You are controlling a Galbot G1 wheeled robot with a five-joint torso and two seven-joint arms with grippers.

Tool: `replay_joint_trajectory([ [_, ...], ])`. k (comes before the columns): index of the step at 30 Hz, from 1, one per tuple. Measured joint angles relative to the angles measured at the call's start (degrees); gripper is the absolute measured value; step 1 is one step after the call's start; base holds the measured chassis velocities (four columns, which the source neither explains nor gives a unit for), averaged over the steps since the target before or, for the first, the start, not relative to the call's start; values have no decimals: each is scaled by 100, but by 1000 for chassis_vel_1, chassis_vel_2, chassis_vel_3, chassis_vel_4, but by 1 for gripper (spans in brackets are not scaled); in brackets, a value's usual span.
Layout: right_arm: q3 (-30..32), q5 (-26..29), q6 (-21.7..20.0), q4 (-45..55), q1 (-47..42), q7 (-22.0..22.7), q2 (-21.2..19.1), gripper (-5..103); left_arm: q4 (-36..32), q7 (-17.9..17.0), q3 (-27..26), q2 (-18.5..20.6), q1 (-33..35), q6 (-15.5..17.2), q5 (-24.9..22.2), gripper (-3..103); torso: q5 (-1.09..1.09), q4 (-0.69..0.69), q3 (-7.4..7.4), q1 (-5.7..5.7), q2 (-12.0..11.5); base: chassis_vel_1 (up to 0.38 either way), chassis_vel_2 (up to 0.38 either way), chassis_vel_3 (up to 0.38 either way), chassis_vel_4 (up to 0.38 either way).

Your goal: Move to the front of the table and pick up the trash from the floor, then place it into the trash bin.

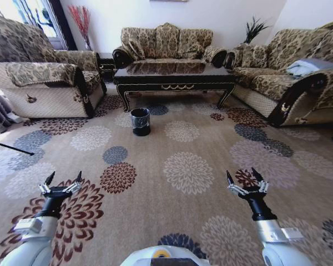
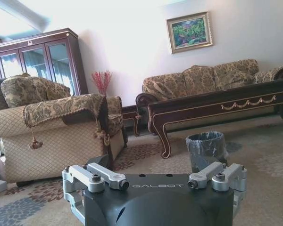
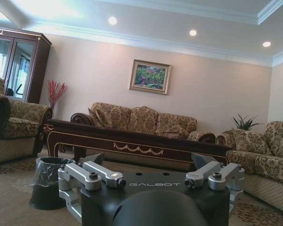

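Both jaws spread, trash bin (image 1: 140, 121) far ahead

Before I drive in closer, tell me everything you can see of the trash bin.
The trash bin is a small black cylinder standing upright on the patterned carpet, just in front of the coffee table near its left front leg, apart from it. A shiny, crinkled plastic liner wraps its body and folds over the rim. Its mouth is open; what lies inside cannot be seen. Nothing touches it but the floor.
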Motion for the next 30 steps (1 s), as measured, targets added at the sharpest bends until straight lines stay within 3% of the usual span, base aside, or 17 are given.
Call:
replay_joint_trajectory([
  [10,0,0,0,0,-1,0,0,100,0,0,0,0,0,0,0,100,0,-1,-2,-2,1,129,-165,-139,153],
  [30,0,0,0,0,0,0,0,100,0,0,0,0,-1,0,0,100,-1,0,0,0,0,1,0,-7,-3],
])
